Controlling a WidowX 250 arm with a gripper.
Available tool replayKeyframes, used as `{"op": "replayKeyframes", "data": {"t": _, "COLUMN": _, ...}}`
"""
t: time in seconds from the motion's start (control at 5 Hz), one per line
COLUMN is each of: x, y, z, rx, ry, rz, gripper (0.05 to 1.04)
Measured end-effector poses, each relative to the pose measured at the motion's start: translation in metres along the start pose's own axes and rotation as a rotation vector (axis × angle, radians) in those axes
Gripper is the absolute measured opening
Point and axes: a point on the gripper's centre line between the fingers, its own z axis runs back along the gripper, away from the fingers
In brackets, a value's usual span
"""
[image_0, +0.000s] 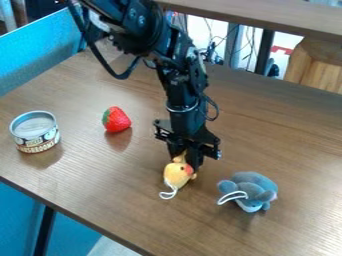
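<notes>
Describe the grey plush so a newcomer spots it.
On the brown table, find the black end effector, down at a yellow plush toy. The grey plush lies to its right in the picture. Unlike its yellow neighbour, it is grey-blue, bigger and clear of the end effector.

Gripper (185, 156) is hanging over mid-table, fingertips at the yellow plush toy (178, 174), white loop facing the near edge. Gray plush toy (248, 191) is lying right of it in view, also with 1 white loop. Strawberry (116, 119) and can (35, 131) are sitting left on the brown table (133, 210).
</notes>
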Motion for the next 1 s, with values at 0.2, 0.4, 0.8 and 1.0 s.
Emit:
{"op": "replayKeyframes", "data": {"t": 0.2, "x": -0.039, "y": 0.016, "z": 0.057, "rx": 0.021, "ry": -0.069, "rz": -0.076, "gripper": 0.306}}
{"op": "replayKeyframes", "data": {"t": 0.4, "x": -0.053, "y": 0.030, "z": 0.090, "rx": 0.034, "ry": -0.089, "rz": -0.091, "gripper": 0.306}}
{"op": "replayKeyframes", "data": {"t": 0.8, "x": -0.075, "y": 0.075, "z": 0.071, "rx": 0.142, "ry": 0.091, "rz": -0.055, "gripper": 0.306}}
{"op": "replayKeyframes", "data": {"t": 1.0, "x": -0.071, "y": 0.094, "z": 0.054, "rx": 0.216, "ry": 0.166, "rz": -0.059, "gripper": 0.306}}
